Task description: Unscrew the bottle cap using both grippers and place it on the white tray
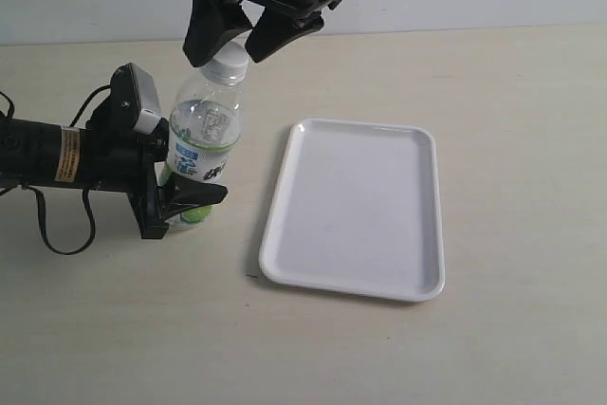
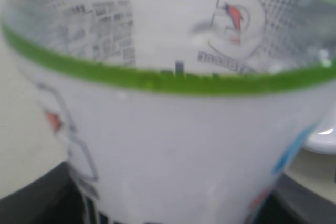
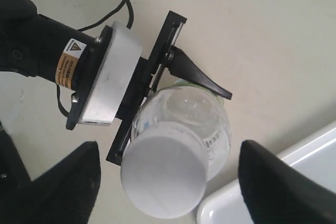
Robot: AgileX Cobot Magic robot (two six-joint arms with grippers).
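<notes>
Overhead, right hand spread astride bottle cap, gaps both sides; left hand clamped on bottle; white tray apart.

The bottle cap is white, the bottle clear with a white label (green-banded, dark-lettered), the tray glossy white.

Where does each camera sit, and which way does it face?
Exterior view: off the arms, raised, looking down on the table; shows the left gripper clamped on the bottle, the right gripper open over the bottle cap, the white tray.
Left wrist view: on the left wrist, close to the bottle's label; only dark finger edges show.
Right wrist view: on the right wrist, looking down on the bottle cap; its own fingers flank it.
Shared: exterior and right wrist views both show cap, left gripper, tray.
</notes>
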